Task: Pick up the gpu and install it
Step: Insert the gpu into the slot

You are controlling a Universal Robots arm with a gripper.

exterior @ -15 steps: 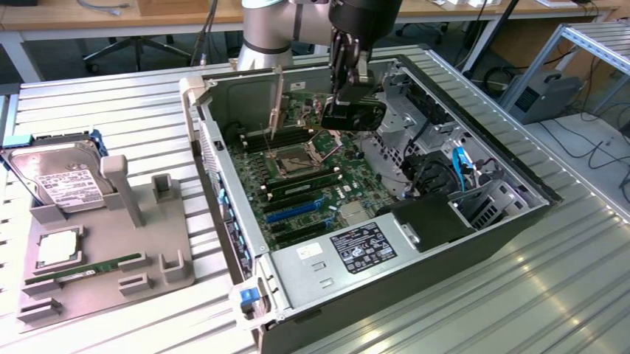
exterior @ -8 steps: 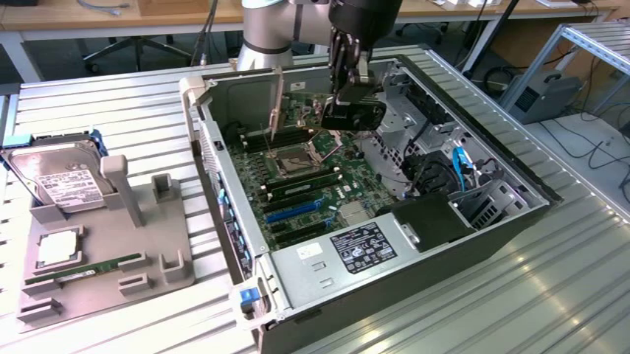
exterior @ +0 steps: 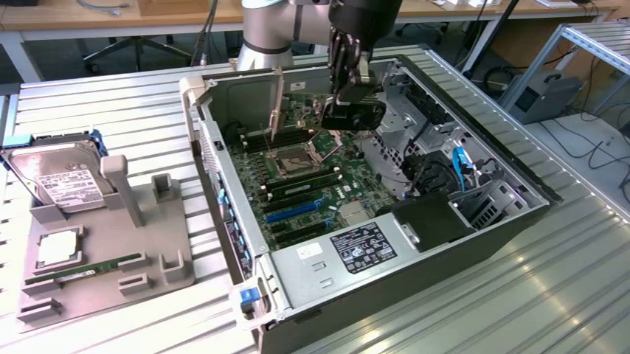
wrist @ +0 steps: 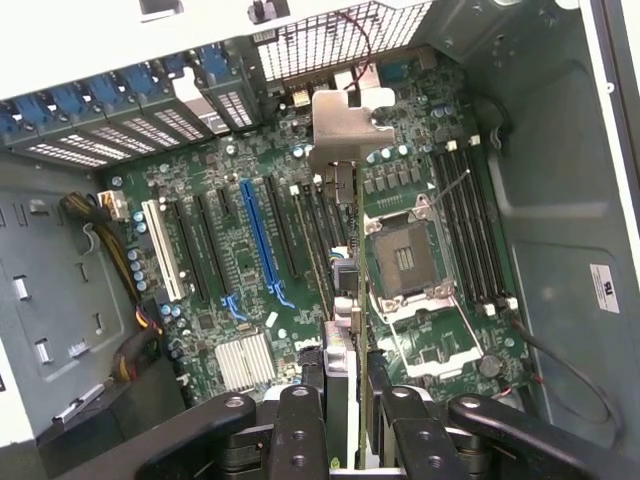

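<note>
Your claw [wrist: 350, 400] is clamped on the gpu [wrist: 345, 130], edge-on over the motherboard [wrist: 205, 320].
Keep it upright and square it to the blue slot [wrist: 262, 235] below the claw, off to one side.

Open computer case [exterior: 414, 295], motherboard [wrist: 205, 320], hard drive [exterior: 59, 181], memory stick [exterior: 84, 271]

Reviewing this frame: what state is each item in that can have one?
gpu: gripped on edge, above the motherboard.
gripper: shut on the gpu.
computer case: on its side, open.
blue expansion slot: empty.
hard drive: propped in the grey holder, outside the case.
memory stick: standing on its long edge in the holder.
</note>
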